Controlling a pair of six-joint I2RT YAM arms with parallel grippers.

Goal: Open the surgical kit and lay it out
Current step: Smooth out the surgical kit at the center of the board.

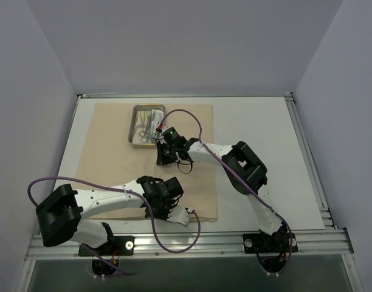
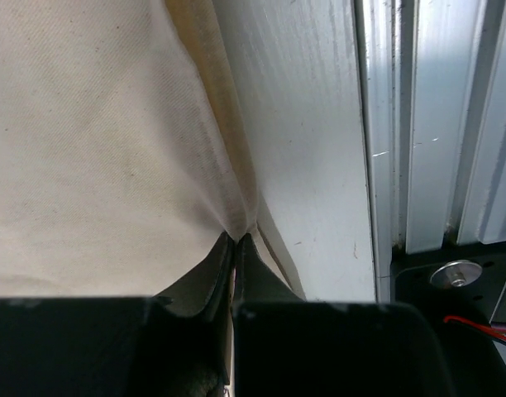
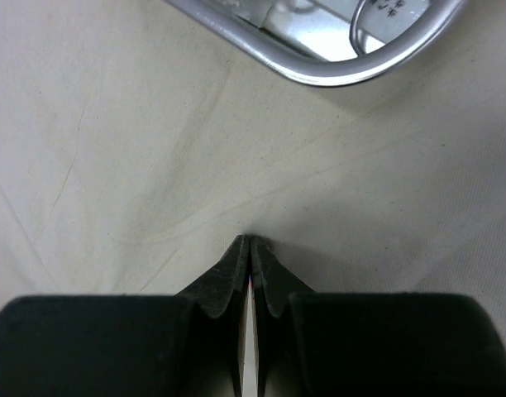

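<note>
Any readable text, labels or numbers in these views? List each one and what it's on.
Nothing legible.
Dark print on a white item inside the steel tray, right wrist view: cut off by the frame edge and too blurred to read.
Cloth wrap: no print seen.

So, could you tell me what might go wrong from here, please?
1. The left end effector is shut on the near edge of the cloth wrap; pulling could drag the steel tray resting on it.
2. The right end effector, shut, rests on the cloth beside the tray; opposing pulls may bunch it.
</note>
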